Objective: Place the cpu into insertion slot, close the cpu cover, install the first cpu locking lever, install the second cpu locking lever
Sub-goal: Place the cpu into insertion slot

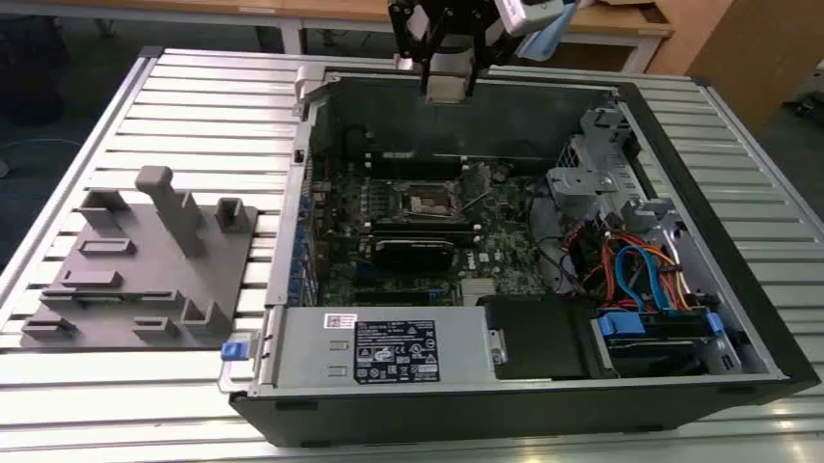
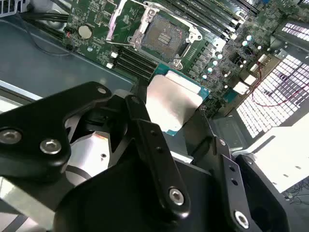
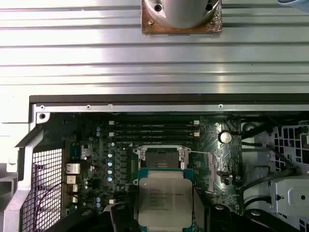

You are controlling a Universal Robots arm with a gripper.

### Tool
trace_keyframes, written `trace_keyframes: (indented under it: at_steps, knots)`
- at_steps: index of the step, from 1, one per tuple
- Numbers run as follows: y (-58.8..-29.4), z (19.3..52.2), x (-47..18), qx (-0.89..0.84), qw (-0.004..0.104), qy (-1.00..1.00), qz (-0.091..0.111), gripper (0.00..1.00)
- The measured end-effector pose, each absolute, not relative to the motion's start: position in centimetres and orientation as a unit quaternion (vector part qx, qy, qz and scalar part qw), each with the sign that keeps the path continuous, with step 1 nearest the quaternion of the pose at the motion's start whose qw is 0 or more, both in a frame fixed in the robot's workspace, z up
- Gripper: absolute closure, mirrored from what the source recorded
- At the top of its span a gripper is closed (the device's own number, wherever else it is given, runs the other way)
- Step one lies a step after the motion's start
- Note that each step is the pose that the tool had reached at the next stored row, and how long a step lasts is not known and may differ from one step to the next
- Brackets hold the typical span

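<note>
Exterior view: gripper (image 1: 447, 87) hangs above the open case (image 1: 670, 386), toward the surface's (image 1: 193, 106) far edge; the insertion slot (image 1: 425, 201) sits empty. Second wrist view: fingers (image 2: 149, 140) pinch the cpu (image 2: 175, 100); the cpu cover (image 2: 117, 23) looks swung open. First wrist view: cpu well clear of the insertion slot. I'd say all 4 steps remain.

The exterior view looked down from high on the near side of the table (image 1: 206, 106), taking in the whole open computer case (image 1: 740, 265). My first wrist view faced straight down from well above the board. The second wrist view sat close behind my fingers (image 2: 154, 150), looking aslant. All three shared the insertion slot (image 1: 425, 201); both wrist views shared the cpu (image 3: 161, 195).
</note>
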State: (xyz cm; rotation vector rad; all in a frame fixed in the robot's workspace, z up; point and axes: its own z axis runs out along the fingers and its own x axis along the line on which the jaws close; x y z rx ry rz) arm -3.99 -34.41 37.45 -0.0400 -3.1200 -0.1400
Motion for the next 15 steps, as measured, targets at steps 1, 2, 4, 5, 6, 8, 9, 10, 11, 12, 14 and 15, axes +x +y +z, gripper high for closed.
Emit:
trace_keyframes:
  at_steps: [1, 2, 4, 5, 6, 8, 9, 10, 11, 12, 14, 15]
  knots:
    - [-34.41, 37.45, -3.99, -0.013, 0.009, -0.999, -0.045, 0.46]
    - [-34.41, 37.45, -3.99, -0.013, 0.009, -0.999, -0.045, 0.46]
    - [-34.41, 37.45, -4.0, -0.013, 0.009, -0.999, -0.045, 0.46]
    - [-34.41, 37.45, -4.0, -0.013, 0.009, -0.999, -0.045, 0.46]
    - [-34.41, 37.44, -4.0, -0.013, 0.009, -0.999, -0.045, 0.46]
    - [-34.41, 37.44, -4.0, -0.014, 0.009, -0.999, -0.045, 0.46]
    - [-34.41, 37.43, -4.01, -0.015, 0.009, -0.999, -0.045, 0.46]
    - [-34.41, 37.42, -4.01, -0.016, 0.009, -0.999, -0.045, 0.46]
    - [-34.41, 37.4, -4.01, -0.016, 0.009, -0.999, -0.045, 0.46]
    - [-34.41, 37.39, -4.01, -0.016, 0.009, -0.999, -0.045, 0.46]
    - [-34.41, 37.35, -4.01, -0.018, 0.009, -0.999, -0.045, 0.46]
    - [-34.41, 37.35, -4.01, -0.02, 0.009, -0.999, -0.045, 0.46]
